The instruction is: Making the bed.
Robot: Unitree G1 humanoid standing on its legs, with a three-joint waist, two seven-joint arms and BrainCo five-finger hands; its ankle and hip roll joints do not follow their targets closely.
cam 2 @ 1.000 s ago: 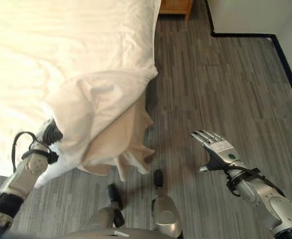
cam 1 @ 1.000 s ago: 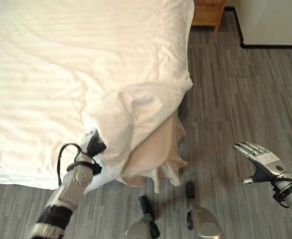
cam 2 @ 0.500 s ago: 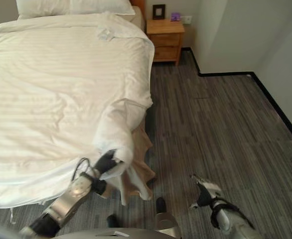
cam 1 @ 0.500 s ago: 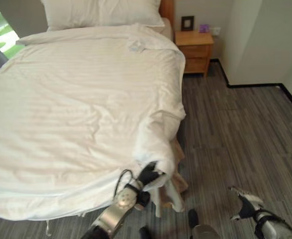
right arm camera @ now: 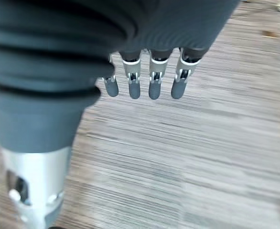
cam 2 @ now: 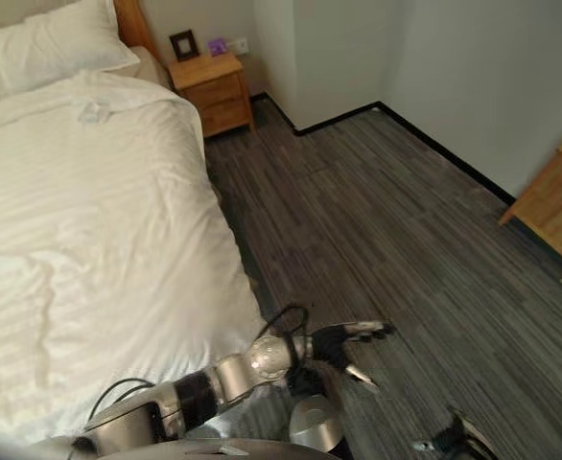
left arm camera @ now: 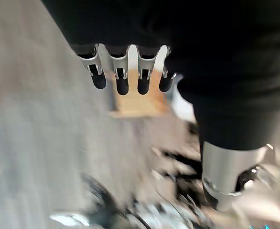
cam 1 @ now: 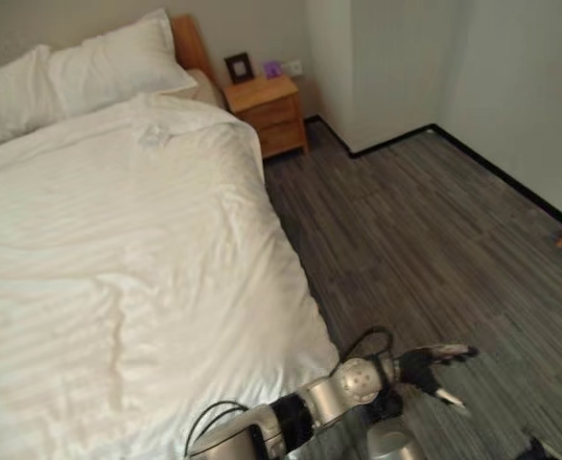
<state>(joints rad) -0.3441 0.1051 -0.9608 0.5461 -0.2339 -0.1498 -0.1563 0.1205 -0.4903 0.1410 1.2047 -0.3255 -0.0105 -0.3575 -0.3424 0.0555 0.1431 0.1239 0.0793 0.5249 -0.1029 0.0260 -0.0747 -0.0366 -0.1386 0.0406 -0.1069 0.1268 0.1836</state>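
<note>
Bed (cam 1: 32,316), one, occupying the left half of both eye views, covered by a white striped duvet (cam 1: 137,259) that lay spread over the mattress and hung down the side facing the floor, with soft creases across the middle. Pillows (cam 1: 70,81), white, at the upper left of the frame, resting against a wooden headboard (cam 1: 187,46). Small crumpled white item (cam 1: 152,135) lying on the duvet near the pillows; what it was could not be told. Wooden nightstand (cam 1: 267,110), just beside the head of the bed at upper centre, carrying a dark picture frame (cam 1: 236,67) and a small purple object (cam 1: 272,69). Grey wood-grain floor (cam 1: 425,240) filling the right half, edged by a black skirting line along pale walls. Second piece of wooden furniture (cam 2: 550,206) at the right edge of the right eye view. Left hand (cam 1: 434,366), at lower centre of the left eye view, reached out over the floor past the duvet's lower corner, apart from the cloth, fingers (left arm camera: 120,78) extended and relaxed, grasping nothing. Right hand (cam 2: 451,439), at the bottom right corner of the right eye view, low over the floor, its fingers (right arm camera: 154,78) straight and released, holding nothing.
</note>
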